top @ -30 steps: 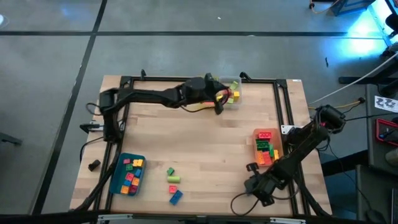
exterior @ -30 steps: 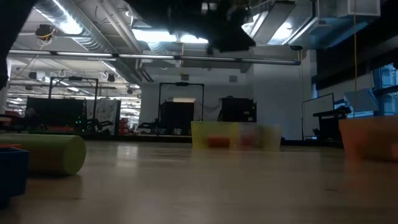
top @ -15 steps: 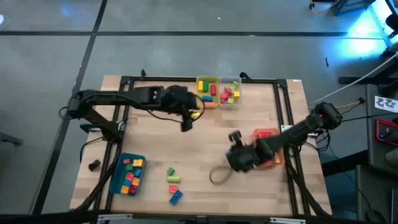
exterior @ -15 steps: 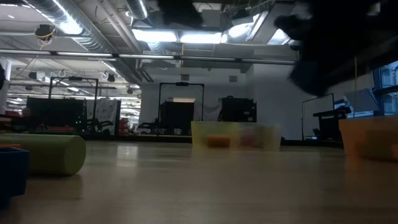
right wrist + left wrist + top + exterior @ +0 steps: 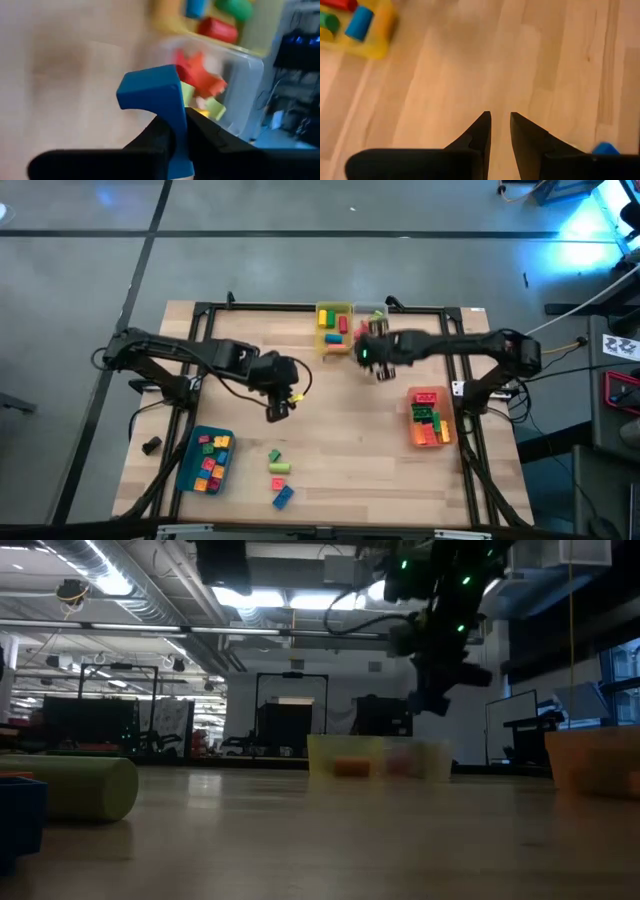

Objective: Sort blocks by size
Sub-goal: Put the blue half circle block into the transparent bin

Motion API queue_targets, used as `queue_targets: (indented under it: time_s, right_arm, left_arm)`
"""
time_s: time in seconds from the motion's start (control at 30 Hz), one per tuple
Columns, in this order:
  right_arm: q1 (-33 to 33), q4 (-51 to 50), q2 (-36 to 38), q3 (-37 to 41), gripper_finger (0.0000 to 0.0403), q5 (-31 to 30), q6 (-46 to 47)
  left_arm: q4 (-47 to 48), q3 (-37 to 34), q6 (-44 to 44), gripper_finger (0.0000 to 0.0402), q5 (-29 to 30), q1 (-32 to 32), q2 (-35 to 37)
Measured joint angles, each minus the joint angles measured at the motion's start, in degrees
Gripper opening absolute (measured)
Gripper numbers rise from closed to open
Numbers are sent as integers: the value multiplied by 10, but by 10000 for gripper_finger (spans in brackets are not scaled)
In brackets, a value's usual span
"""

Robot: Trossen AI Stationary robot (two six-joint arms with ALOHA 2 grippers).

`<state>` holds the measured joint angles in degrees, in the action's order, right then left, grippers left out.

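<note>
The right arm stretches leftward across the upper part of the high view, its right gripper [image 5: 376, 358] clamped on a blue block [image 5: 159, 102] just beside the clear bin [image 5: 372, 330] of mixed blocks at the table's upper edge, next to the yellow bin [image 5: 333, 327]. The left arm reaches rightward toward the table's centre, bent at the elbow, its left gripper [image 5: 277, 406] pointing down over bare wood with fingers [image 5: 481, 131] narrowly parted and holding nothing. Four loose blocks [image 5: 279, 478] lie at lower centre beside the teal bin [image 5: 205, 459], and the orange bin [image 5: 430, 420] sits at right.
</note>
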<state>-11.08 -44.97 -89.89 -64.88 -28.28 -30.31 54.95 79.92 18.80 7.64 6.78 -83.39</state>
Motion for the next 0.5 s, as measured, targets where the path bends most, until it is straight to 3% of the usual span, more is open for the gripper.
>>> queue_targets:
  time_s: [0.23, 0.37, 0.5]
  right_arm:
    - [-146, 87, 0, 0, 51, 98, -53]
    - [-197, 144, 0, 0, 45, 161, -61]
    - [-225, 196, 0, 0, 71, 181, -60]
  left_arm:
    - [-1, 0, 52, 57, 0, 37, -1]
    - [-1, 0, 97, 58, 0, 55, -1]
    - [-1, 0, 135, 56, 0, 81, -1]
